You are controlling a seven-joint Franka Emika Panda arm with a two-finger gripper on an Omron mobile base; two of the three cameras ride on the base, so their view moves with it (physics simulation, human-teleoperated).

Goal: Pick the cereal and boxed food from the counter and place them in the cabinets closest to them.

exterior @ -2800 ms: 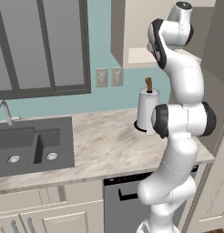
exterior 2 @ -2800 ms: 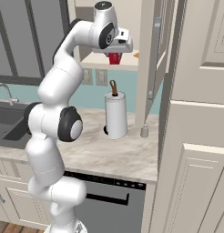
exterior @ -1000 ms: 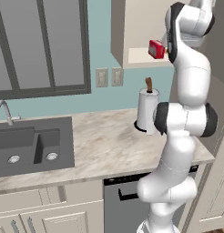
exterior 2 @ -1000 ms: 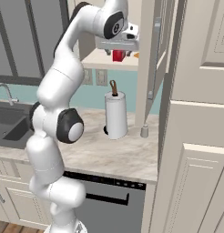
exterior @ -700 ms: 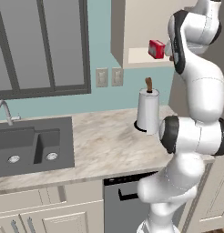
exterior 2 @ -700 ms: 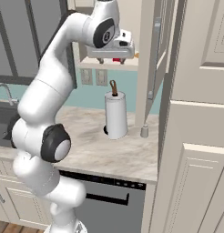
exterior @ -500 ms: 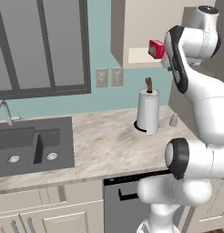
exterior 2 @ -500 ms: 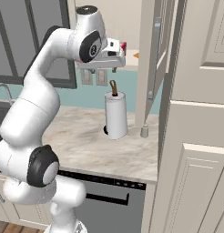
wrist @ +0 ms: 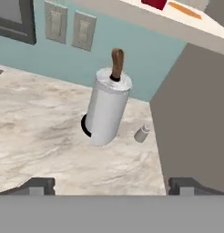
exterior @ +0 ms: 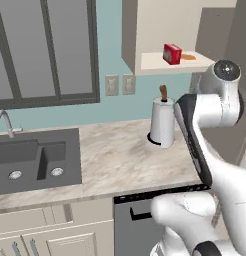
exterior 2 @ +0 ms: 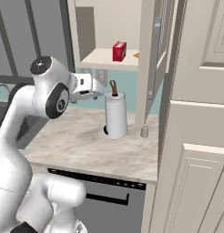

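A small red box (exterior 2: 119, 51) stands upright on the open cabinet's pale shelf (exterior 2: 104, 58), well above and beyond the gripper (exterior 2: 92, 85), whose fingers gape wide, empty.

- The long beige-and-grey marbled stone counter (exterior: 120, 155) looks smooth and matt, with a pale plain edge.
- The cream wall cabinet with a pale inner shelf (exterior: 165, 64) has a flat painted look, without shine.
- The small red box (exterior: 171, 53) looks like smooth card.
- The white paper-towel roll (exterior: 162, 129) has a brown leather-looking loop.
- The dark grey sink (exterior: 32, 159) seems matt.
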